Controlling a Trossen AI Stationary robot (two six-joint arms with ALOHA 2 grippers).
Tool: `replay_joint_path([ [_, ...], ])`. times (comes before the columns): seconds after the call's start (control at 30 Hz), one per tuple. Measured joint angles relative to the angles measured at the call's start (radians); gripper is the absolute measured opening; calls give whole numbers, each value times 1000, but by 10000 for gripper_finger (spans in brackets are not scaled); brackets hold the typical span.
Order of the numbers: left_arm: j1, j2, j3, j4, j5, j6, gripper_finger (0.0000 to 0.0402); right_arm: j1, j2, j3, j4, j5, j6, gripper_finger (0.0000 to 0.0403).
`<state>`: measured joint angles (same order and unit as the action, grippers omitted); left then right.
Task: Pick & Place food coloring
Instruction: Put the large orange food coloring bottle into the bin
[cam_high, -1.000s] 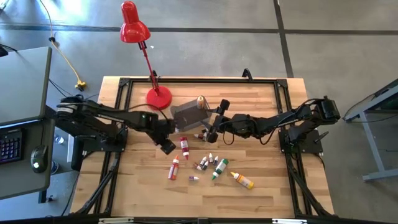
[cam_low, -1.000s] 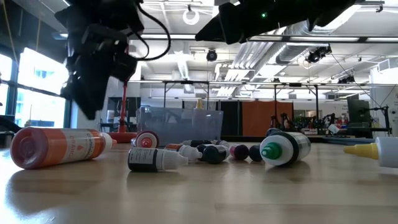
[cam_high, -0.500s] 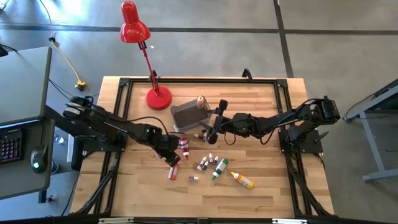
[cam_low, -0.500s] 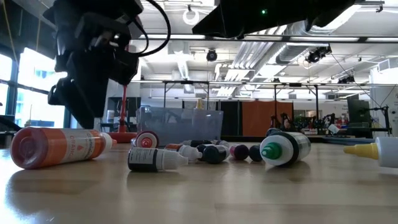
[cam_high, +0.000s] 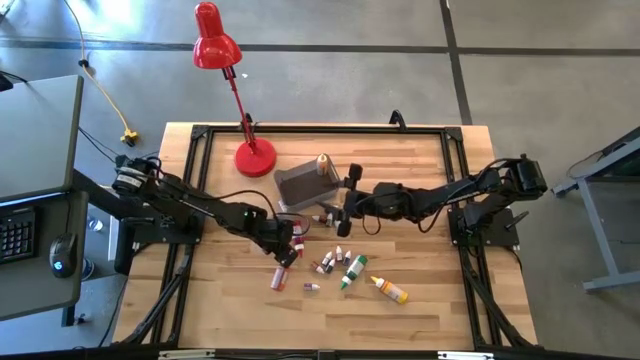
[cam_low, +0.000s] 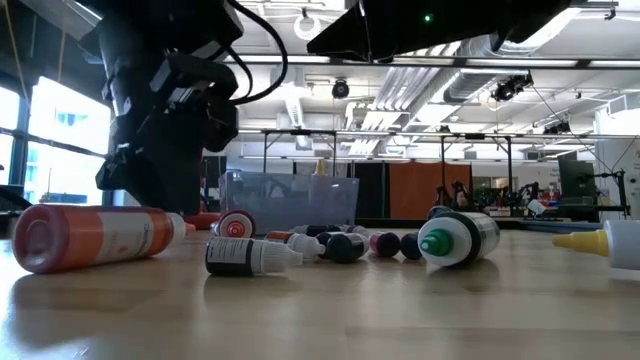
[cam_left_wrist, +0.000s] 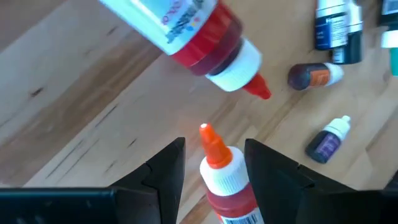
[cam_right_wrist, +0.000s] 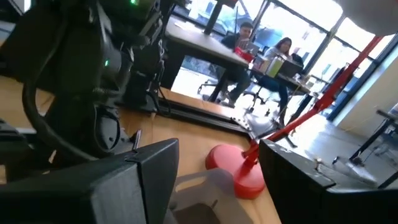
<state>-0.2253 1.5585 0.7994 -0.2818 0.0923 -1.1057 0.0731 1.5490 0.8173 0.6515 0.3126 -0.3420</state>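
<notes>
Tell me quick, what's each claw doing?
Left gripper: open, fingers astride an orange-capped red bottle, not yet gripping.
Right gripper: open, empty.

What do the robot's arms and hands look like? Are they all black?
Mostly. Both arms are dark, jointed and thin, with black cables looping along them. The left hand has two flat, black, angular fingers. The right hand has blocky dark fingers. A small green light glows on the left arm.

Four cameras on one wooden table

You look straight down on the whole table (cam_high: 420, 300) from overhead; level across it from the tabletop, bottles close; each wrist camera peers past its own fingers. The red lamp (cam_high: 238, 95) appears overhead and at the right wrist (cam_right_wrist: 249, 174).
</notes>
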Motion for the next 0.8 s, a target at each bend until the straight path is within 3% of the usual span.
replay_joint_path([
  [0.2, -7, 0, 0, -6, -5, -1, 163, 0, 0, 0, -56, -144, 72, 216],
  [0.47, -39, 0, 0, -16, 29, -61, 163, 15, 0, 0, -72, -562, 155, 216],
  [0.8, -48, 50, 3, -50, 60, -104, 163, 80, 0, 0, -42, -526, 72, 216],
])
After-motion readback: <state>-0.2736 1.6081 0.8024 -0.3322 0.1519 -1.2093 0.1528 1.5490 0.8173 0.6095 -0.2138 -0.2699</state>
